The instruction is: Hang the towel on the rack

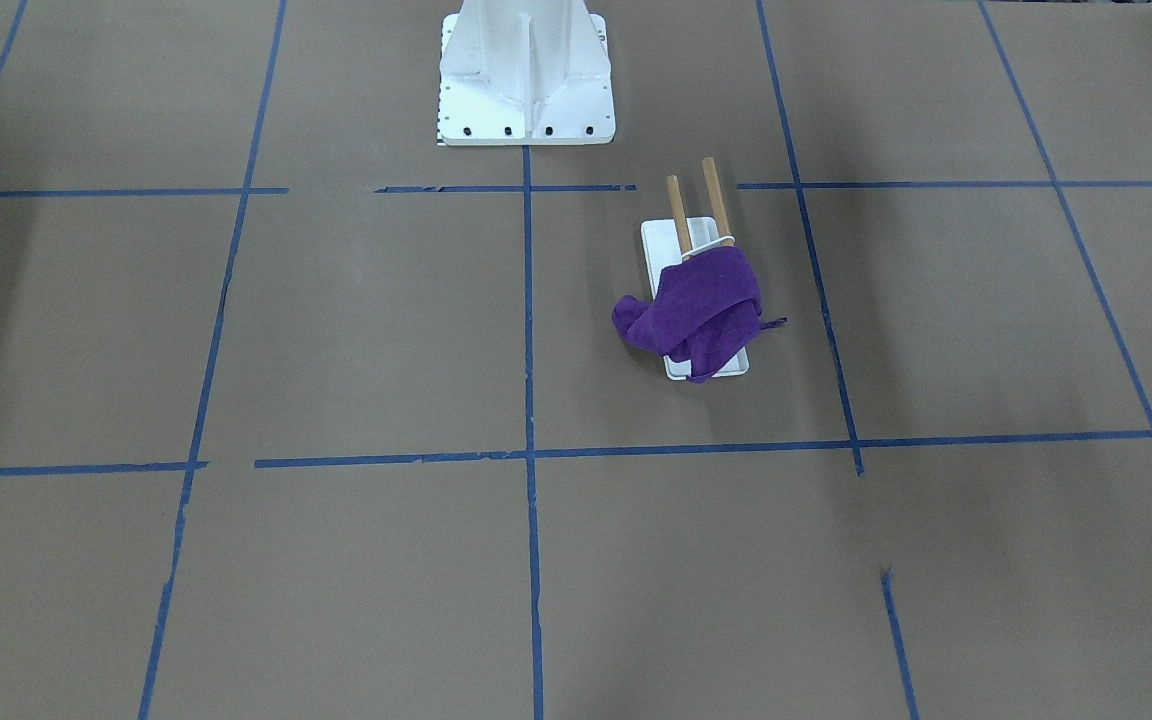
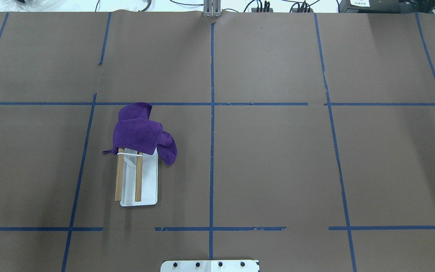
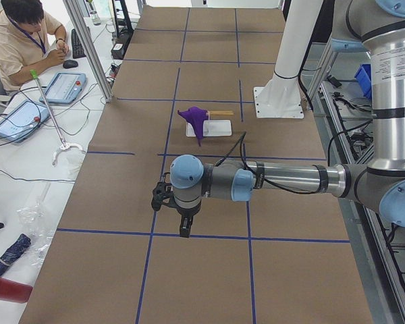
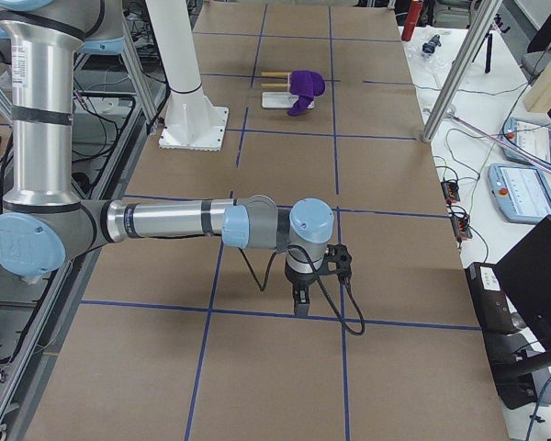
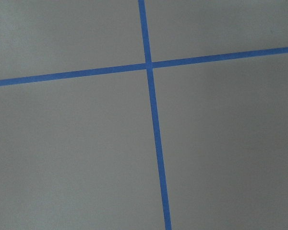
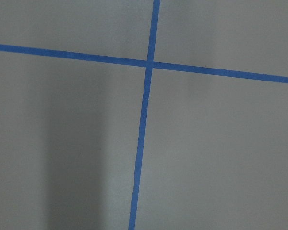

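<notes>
Front-facing: a crumpled purple cloth towel [image 1: 701, 310] drapes over one end of the small white tray rack with two wooden dowels [image 1: 714, 195].

Overhead: the rack [image 2: 149, 181] stands on the brown paper tabletop [image 2: 278, 158], left of its middle.

Side views: the left fingers [image 3: 185, 229] and right fingers [image 4: 299, 303] hang near opposite tabletop ends. I cannot tell their spread.

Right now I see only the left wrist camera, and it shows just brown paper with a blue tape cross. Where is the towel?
Observer: The purple towel is draped over the rack, on its end farther from the robot.
Operator: Does it hang free?
Observer: One fold drops past the side of the white base. I cannot tell whether it touches the table.
Operator: And where is my gripper?
Observer: The left gripper points down over the table, well away from the rack, toward the table's left end. Open or shut, I cannot tell.
</notes>
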Controlling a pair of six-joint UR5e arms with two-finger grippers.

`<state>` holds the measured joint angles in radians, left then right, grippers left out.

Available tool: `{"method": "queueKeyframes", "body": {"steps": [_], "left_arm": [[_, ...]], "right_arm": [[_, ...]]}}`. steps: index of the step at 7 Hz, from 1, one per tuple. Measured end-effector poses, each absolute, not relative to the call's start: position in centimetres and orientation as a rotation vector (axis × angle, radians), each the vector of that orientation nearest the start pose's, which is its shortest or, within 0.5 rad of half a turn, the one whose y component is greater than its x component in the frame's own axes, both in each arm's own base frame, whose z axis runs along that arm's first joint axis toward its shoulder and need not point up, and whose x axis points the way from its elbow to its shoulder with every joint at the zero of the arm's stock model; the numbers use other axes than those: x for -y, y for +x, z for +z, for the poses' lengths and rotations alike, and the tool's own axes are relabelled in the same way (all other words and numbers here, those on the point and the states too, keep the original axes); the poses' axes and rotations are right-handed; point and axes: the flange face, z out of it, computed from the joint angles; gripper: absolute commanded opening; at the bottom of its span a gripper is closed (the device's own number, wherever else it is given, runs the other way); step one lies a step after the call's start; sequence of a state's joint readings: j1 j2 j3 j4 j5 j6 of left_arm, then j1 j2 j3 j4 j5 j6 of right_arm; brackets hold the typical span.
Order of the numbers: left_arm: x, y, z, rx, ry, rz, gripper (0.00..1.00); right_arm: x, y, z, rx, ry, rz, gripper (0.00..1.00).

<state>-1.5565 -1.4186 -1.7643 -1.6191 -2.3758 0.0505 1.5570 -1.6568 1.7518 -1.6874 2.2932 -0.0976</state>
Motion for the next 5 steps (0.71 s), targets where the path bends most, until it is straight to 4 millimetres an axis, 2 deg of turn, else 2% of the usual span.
{"method": "queueKeyframes", "body": {"steps": [5], "left_arm": [[43.55,-5.48,61.78,-0.803,0.117,0.106,1.00]], "right_arm": [[45.55,6.10,62.39,0.725,0.008,-0.086,1.00]]}}
